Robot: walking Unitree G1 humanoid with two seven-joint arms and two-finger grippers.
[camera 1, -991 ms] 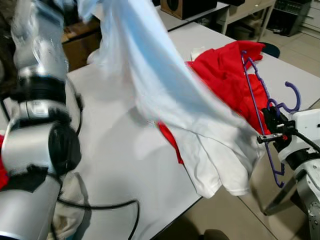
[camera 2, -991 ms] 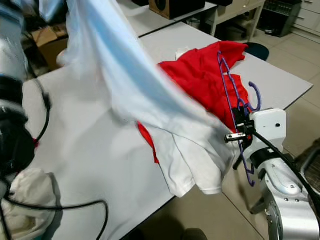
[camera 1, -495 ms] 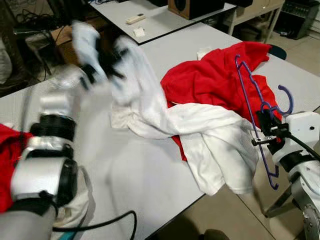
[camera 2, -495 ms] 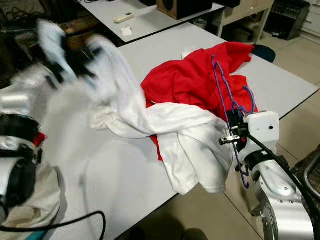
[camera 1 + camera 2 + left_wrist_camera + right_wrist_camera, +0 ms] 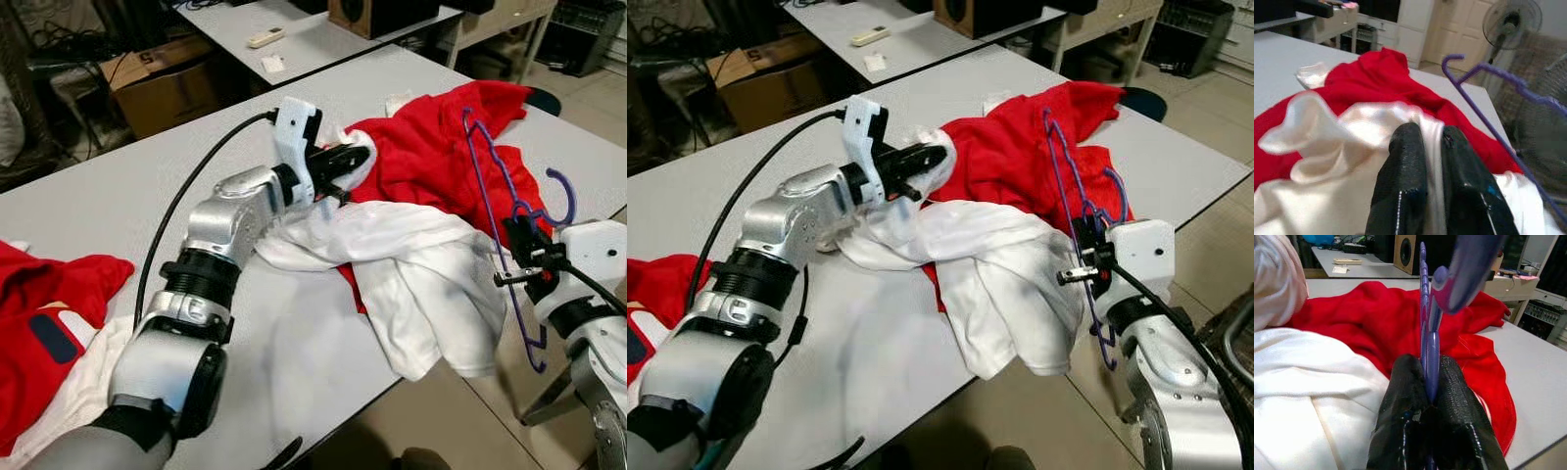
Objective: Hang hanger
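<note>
Right gripper (image 5: 524, 257) sits just off the table's right edge, its black fingers (image 5: 1405, 406) clamped on the thin purple plastic hanger (image 5: 495, 186), and that hanger stands nearly upright, its hook curling over the gripper and its long frame held clear of the crumpled red garment (image 5: 441, 157) heaped at the far right corner of the grey table (image 5: 127, 186).

Over on the other side, the left gripper (image 5: 343, 162) reaches across the tabletop, fingers (image 5: 1405, 176) pinched together with a fold of the creamy white cotton shirt (image 5: 411, 264) caught between them. That shirt sprawls from the middle of the table to the right edge, part of it drooping over the side just beside the hanger.

Now, the risks! The hanger is held by a narrow bar, so it looks ready to pivot or slip in the grip if the arm swings fast. Its frame is held clear of the red cloth, but lowering it could snag that fabric and drag the pile. And the overhanging shirt could slide to the floor if tugged the wrong way.

Another red garment (image 5: 49, 323) rests at the table's near left corner.
</note>
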